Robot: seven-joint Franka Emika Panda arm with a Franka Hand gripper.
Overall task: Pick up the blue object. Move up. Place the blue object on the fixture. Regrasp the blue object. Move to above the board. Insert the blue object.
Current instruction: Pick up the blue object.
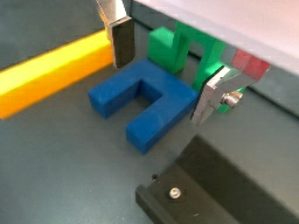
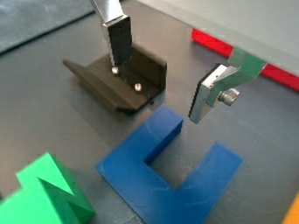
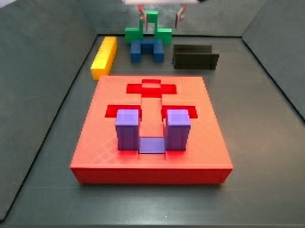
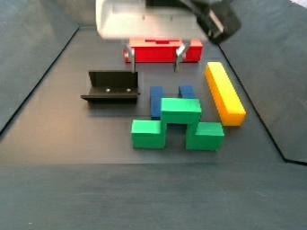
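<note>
In a wrist view, the gripper is hanging with its two silver fingers spread apart, and the blue object is lying flat on the dark floor just below and between them, untouched. The green block is standing just beyond the blue object, close to one finger, and the yellow bar is lying off to the side of the other finger. A corner of the fixture is showing on the near side of the blue object.

In a wrist view, the gripper is gaping open above the floor, the blue object is sitting beneath it with its legs pointing toward the board, and the fixture is standing right behind one finger. A strip of the board is lying past the other finger, and the green block is crowding the edge.

In a side view, the gripper is hovering at the far end over the blue object and green block; the board, carrying a purple block, is lying well apart.

In a side view, the gripper is hanging open over the blue object, which is resting just behind the green block, between fixture and yellow bar.
</note>
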